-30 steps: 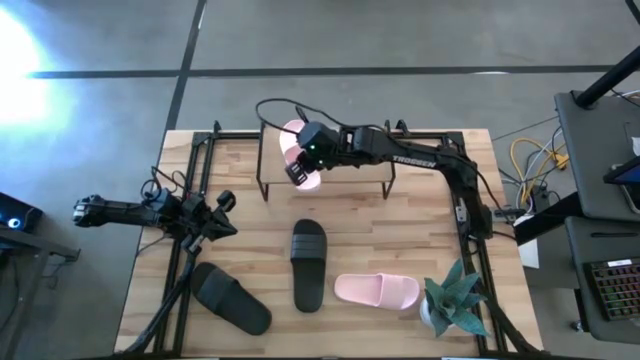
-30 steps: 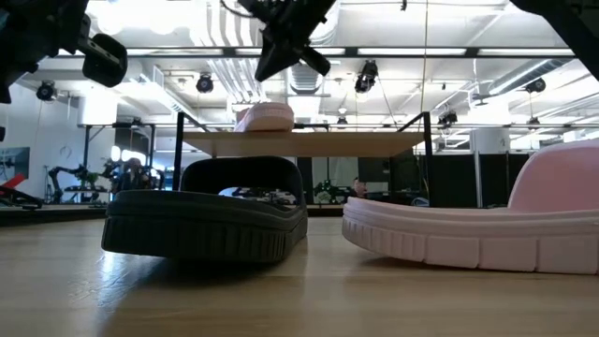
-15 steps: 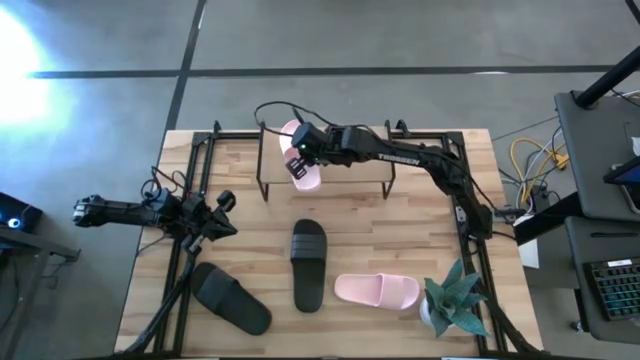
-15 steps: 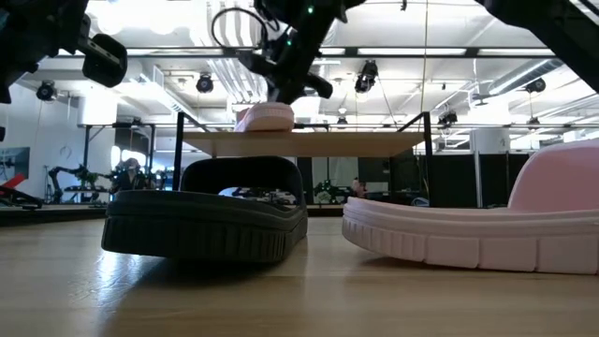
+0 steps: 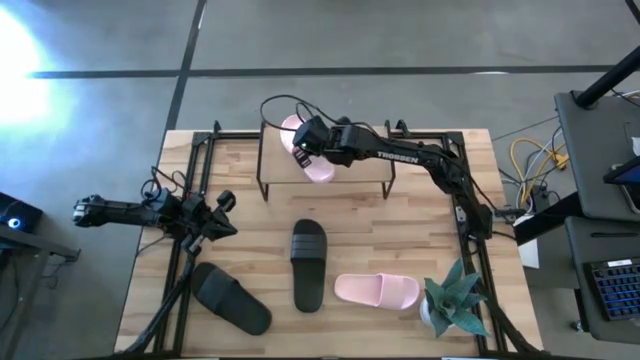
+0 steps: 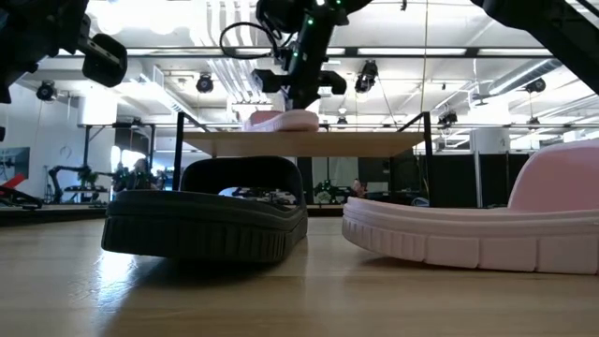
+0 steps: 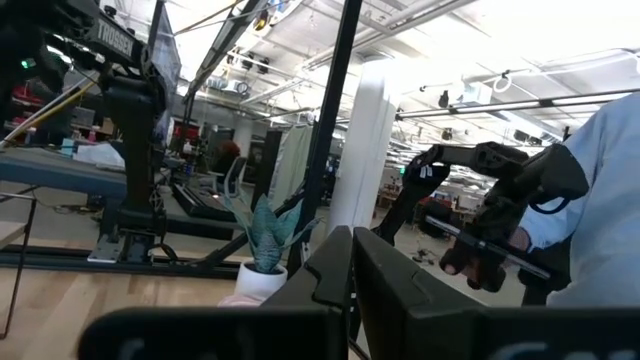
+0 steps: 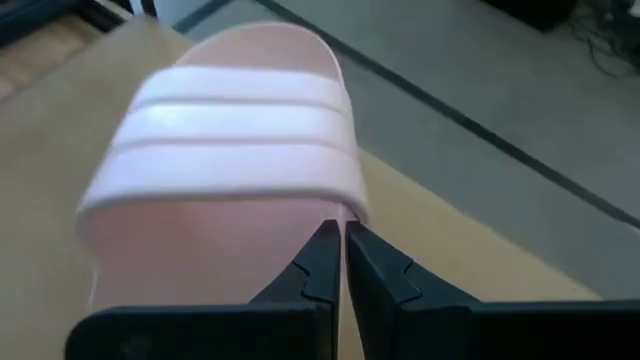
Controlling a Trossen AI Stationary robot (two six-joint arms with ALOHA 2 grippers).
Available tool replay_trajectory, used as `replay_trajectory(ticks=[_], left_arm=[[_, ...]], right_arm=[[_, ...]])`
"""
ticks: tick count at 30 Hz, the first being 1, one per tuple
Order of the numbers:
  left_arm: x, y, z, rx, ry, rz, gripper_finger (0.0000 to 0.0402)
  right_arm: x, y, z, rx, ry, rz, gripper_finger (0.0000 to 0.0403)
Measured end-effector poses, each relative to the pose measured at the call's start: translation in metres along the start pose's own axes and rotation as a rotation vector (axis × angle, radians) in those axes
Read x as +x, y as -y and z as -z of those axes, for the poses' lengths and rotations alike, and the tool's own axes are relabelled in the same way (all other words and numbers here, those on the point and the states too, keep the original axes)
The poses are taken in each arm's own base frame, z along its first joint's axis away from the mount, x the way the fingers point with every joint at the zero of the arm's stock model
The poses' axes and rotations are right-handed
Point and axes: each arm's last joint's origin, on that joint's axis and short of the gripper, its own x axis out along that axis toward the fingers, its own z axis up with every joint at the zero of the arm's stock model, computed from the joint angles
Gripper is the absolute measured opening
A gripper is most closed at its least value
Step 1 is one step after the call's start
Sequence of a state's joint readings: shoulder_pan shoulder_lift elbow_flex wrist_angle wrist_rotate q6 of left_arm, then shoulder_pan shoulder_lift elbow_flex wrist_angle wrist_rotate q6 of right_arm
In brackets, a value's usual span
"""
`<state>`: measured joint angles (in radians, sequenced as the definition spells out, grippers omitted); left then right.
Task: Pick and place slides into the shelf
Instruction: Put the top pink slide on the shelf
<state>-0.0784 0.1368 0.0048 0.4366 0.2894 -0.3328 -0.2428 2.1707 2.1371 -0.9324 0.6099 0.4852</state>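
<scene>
Step in hand: nudging the first pink slide (image 5: 312, 152) square on the shelf (image 5: 345, 170). My right claw (image 5: 303, 140) is pressed together, empty, tips against the slide's side just behind the strap; the slide lies flat on the shelf's plank, toward its left end. It has a pale pink, wide ribbed strap. Next: back off, then fetch the second pink slide (image 5: 377, 291) in front of the shelf. Two black slides (image 5: 308, 263) also wait there. Left claw (image 5: 222, 203), also closed, is parked left of the shelf.

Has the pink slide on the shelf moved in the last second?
Yes. The pink slide has turned on the shelf, its near end swinging toward the shelf's middle.
</scene>
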Motion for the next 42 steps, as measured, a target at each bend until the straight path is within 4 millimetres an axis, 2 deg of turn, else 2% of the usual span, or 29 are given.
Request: replay_trajectory(ticks=[4,9,12,15,18,21,31,38,42], left_arm=[[0.0,0.0,0.0,0.0,0.0,0.001,0.0],[0.0,0.0,0.0,0.0,0.0,0.001,0.0],[0.0,0.0,0.0,0.0,0.0,0.0,0.0],[0.0,0.0,0.0,0.0,0.0,0.0,0.0],[0.0,0.0,0.0,0.0,0.0,0.0,0.0],[0.0,0.0,0.0,0.0,0.0,0.0,0.0],[0.0,0.0,0.0,0.0,0.001,0.0,0.0],[0.0,0.0,0.0,0.0,0.0,0.0,0.0],[0.0,0.0,0.0,0.0,0.0,0.001,0.0]], right_arm=[[-0.006,-0.004,0.006,-0.007,-0.064,-0.065,0.0013],[-0.029,-0.017,-0.001,-0.003,-0.18,-0.569,0.0013],[-0.037,-0.025,-0.009,0.015,-0.138,-0.737,0.0013],[-0.04,-0.031,-0.019,-0.029,-0.015,-0.835,0.0013],[-0.043,-0.033,-0.028,-0.156,0.165,-0.798,0.0013],[-0.037,-0.028,-0.032,-0.26,0.251,-0.676,0.0013],[0.019,0.008,-0.035,-0.396,0.184,-0.508,0.0013],[0.036,0.028,-0.043,-0.432,0.206,-0.466,0.0013],[0.047,0.042,-0.042,-0.383,0.15,-0.441,0.0013]])
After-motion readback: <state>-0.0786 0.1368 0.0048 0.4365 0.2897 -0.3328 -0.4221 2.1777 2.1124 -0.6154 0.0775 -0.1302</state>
